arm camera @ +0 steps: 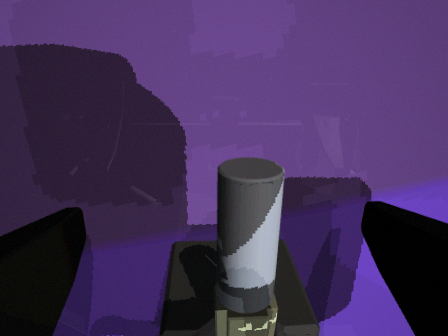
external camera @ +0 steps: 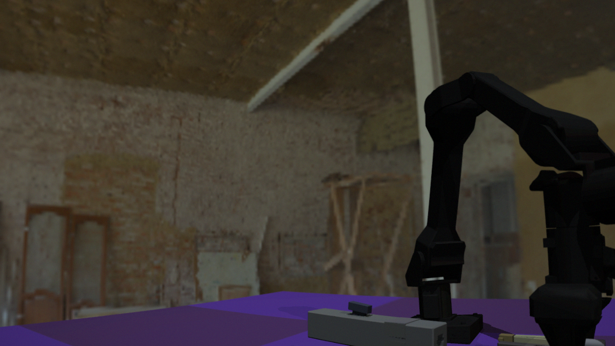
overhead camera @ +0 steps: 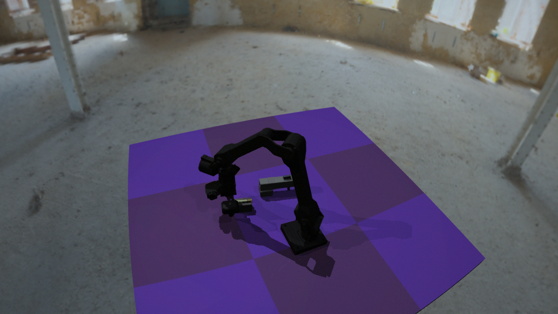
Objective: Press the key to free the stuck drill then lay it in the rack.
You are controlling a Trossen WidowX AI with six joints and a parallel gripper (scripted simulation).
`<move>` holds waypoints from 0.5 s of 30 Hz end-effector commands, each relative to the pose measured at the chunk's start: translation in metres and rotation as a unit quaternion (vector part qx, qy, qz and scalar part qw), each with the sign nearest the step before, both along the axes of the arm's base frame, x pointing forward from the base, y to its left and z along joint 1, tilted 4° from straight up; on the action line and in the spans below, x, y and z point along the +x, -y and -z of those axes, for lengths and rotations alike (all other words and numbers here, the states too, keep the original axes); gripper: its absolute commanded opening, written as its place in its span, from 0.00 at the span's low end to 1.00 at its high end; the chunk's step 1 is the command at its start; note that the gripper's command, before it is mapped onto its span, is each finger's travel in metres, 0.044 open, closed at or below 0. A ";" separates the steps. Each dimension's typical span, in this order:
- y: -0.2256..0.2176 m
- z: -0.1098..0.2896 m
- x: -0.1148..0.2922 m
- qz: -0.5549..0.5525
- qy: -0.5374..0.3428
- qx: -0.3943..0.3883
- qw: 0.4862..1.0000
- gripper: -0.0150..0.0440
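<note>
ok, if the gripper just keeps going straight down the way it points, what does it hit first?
Most likely the drill lying in the dark rack, right between the open gripper's fingers. The depth left is hard to judge.

Dim, muted light throughout. In the top view, pale daylight from windows along the far wall; hard dark shadows of the arm (overhead camera: 273, 148) thrown across the purple tabletop (overhead camera: 409, 242) toward its near edge. Strong barrel distortion there: tabletop edges bowed, posts leaning. In the exterior view, brick backdrop soft and out of focus, arm nearly pure black with no surface detail. In the wrist view, blocky, jagged shadow edges on the tabletop; grey cylinder (arm camera: 250, 238) half lit, half shaded; pincer (arm camera: 224, 278) fingers featureless black.
</note>
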State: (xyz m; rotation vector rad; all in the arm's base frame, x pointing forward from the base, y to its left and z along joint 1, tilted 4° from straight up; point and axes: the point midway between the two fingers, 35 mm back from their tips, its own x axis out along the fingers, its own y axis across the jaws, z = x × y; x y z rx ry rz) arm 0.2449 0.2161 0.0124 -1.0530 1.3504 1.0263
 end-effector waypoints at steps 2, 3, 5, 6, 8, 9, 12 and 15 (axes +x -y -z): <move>-0.001 -0.022 0.001 0.002 0.004 -0.001 1.000 1.00; -0.001 -0.026 0.001 0.002 0.004 -0.001 1.000 1.00; -0.002 -0.034 0.001 0.002 0.004 -0.001 1.000 1.00; -0.003 -0.039 0.001 0.002 0.004 -0.001 1.000 1.00; -0.003 -0.048 0.002 0.002 0.004 -0.001 1.000 1.00; -0.004 -0.052 0.002 0.002 0.004 -0.001 1.000 1.00; -0.004 -0.065 0.002 0.002 0.004 -0.001 1.000 1.00; -0.004 -0.074 0.003 0.002 0.004 -0.001 1.000 1.00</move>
